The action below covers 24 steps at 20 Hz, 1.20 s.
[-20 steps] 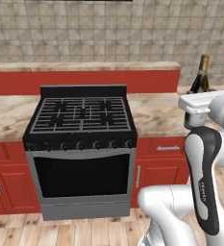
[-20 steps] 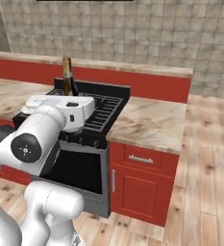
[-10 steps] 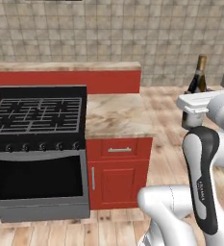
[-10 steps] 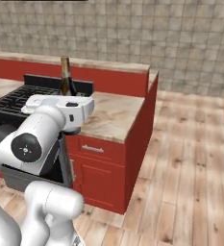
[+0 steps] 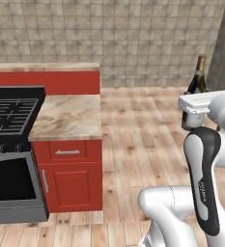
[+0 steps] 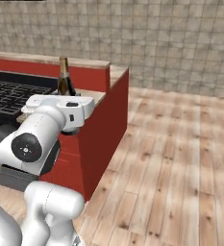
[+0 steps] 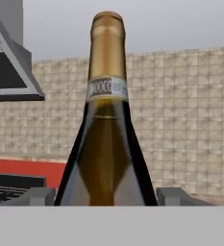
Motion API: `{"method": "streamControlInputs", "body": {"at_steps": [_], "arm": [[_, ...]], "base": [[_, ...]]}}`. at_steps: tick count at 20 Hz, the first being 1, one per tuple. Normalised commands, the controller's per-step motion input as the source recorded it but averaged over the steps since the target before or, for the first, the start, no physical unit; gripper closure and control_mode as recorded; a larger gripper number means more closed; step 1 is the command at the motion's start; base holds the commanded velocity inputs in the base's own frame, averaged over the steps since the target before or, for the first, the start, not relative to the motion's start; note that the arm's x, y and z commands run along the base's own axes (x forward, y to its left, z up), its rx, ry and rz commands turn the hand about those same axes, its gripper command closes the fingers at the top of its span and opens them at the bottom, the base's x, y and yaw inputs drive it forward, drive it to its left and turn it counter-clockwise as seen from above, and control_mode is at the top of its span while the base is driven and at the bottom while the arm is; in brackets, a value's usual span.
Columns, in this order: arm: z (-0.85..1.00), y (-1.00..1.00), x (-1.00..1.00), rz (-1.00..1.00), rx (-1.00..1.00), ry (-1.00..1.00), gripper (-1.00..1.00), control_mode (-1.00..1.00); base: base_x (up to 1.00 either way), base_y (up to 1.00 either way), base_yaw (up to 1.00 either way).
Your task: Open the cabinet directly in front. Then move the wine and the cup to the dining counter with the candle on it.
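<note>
- Wood floor [image 6: 180, 158] and tiled wall [image 5: 133, 38] lay ahead of the tool [image 7: 106, 199].
- One marbled worktop [image 5: 68, 116], one stove [image 5: 7, 111].
- One wine [image 7: 106, 144], clamped in the tool.

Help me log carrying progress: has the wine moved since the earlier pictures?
Yes. The wine, between the gripper fingers, was level with the stove; now it is carried rightward past the counter's end, over floor.

Upright gold-necked dark wine [image 7: 106, 144] in claw [image 7: 104, 196]
</note>
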Motion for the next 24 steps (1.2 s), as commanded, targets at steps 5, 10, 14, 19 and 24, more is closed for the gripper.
{"method": "streamControlInputs", "body": {"at_steps": [5,10,14,19,24], "arm": [[0.0,0.0,0.0,0.0,0.0,0.0,1.0,1.0],[0.0,0.0,0.0,0.0,0.0,0.0,1.0,1.0],[0.0,0.0,0.0,0.0,0.0,0.0,1.0,1.0],[0.0,0.0,0.0,0.0,0.0,0.0,1.0,1.0],[0.0,0.0,0.0,0.0,0.0,0.0,1.0,1.0]], "base": [[0.49,-0.99,-0.02],[1.0,-0.72,0.0],[1.0,-0.29,0.0],[1.0,-0.08,0.0],[1.0,-0.13,0.0]]}}
